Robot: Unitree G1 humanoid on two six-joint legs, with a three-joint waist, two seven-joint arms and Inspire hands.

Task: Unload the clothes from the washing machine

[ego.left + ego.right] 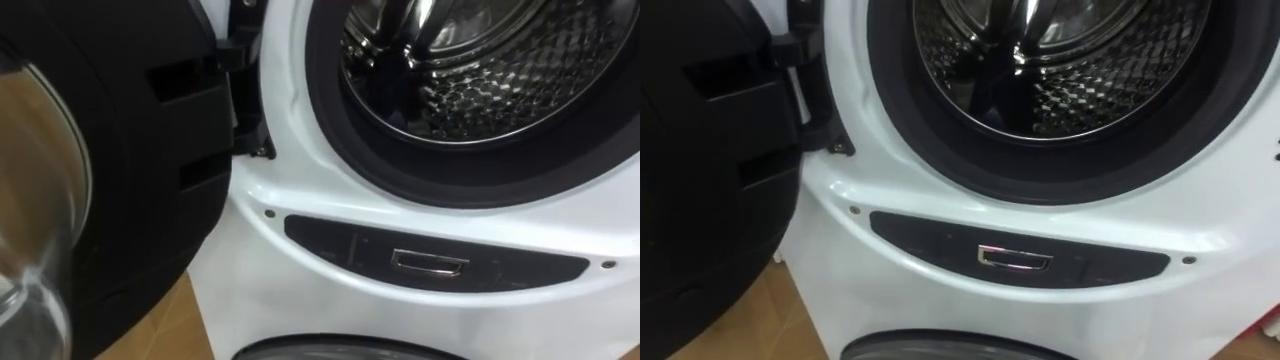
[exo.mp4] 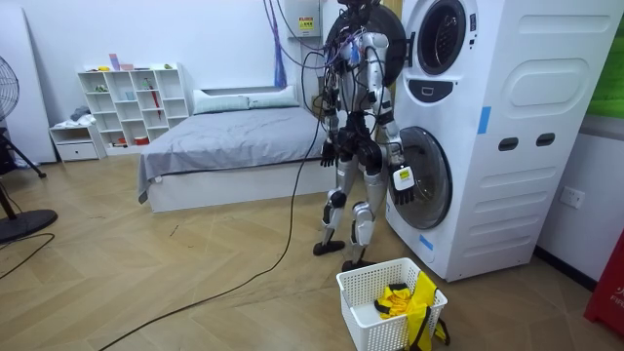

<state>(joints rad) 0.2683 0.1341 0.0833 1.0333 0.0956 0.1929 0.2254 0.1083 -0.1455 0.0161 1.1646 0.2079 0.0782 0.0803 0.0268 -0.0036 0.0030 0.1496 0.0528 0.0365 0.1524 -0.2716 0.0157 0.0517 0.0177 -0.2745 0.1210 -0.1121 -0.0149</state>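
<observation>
Before the washing machine, its upper door swung open, the robot stands upright. The left robot hand and right robot hand hang low; I cannot tell whether they are open or closed. Yellow clothes lie in the basket.

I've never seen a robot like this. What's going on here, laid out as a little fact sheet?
Robot: stands facing the stacked washing machines
Upper door: swung open to the robot's left
Drum: no clothes in the part seen
Left hand: hangs beside its hip
Right hand: hangs low by the lower door
Basket: white, on the floor behind the robot, holds yellow cloth
</observation>
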